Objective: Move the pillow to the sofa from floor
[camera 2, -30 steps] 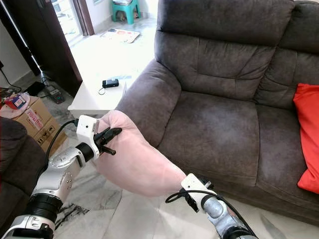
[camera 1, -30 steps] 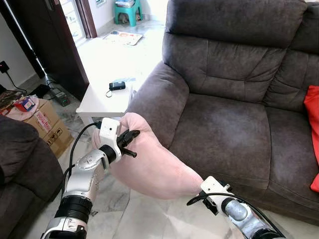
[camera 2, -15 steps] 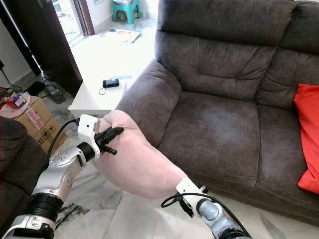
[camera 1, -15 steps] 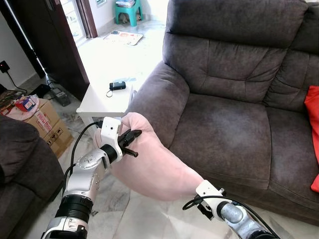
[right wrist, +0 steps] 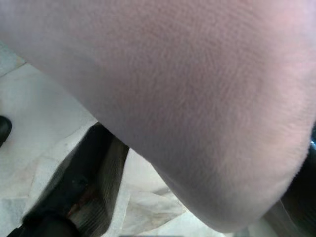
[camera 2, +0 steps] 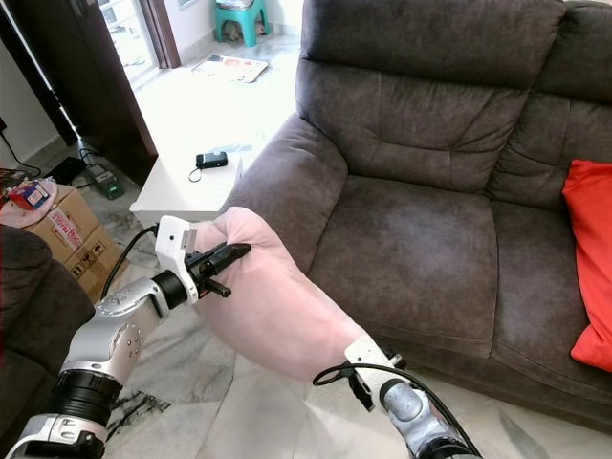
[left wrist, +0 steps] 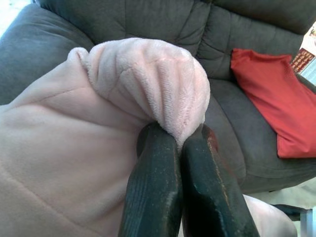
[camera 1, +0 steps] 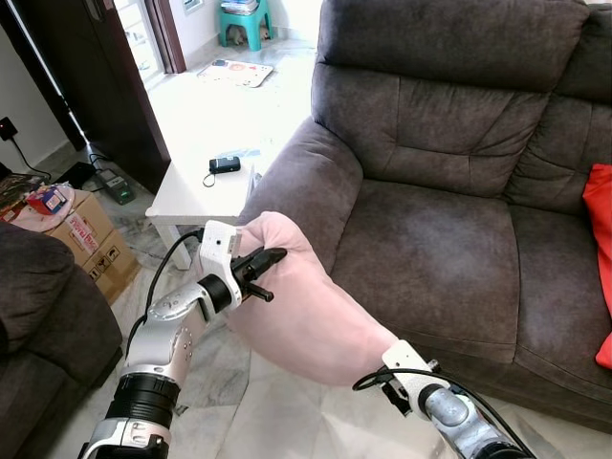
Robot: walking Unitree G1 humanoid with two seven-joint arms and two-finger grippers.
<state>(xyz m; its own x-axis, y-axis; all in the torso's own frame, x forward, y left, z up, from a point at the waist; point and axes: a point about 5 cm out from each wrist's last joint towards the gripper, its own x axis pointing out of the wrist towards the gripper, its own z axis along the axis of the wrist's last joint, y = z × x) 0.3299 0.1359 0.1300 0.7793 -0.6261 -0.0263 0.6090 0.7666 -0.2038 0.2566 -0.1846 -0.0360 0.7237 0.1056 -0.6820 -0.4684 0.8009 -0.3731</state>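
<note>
Living room with pale marble floor [camera 1: 287, 421], dark grey suede sofa [camera 1: 430, 220], soft pink plush pillow [camera 1: 306, 311] held off the floor just before the sofa's armrest, left gripper [camera 1: 270, 258] jaws pinched on its upper corner, right gripper [right wrist: 163, 148] jaws open against its lower end, small white table [camera 1: 196, 196] beside sofa.

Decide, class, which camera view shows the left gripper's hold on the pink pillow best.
The left wrist view: the left gripper has its fingers pinched shut on a fold of the pillow, seen close. The eye views show that grip small and from the side; the right wrist view shows the pillow's underside.
</note>
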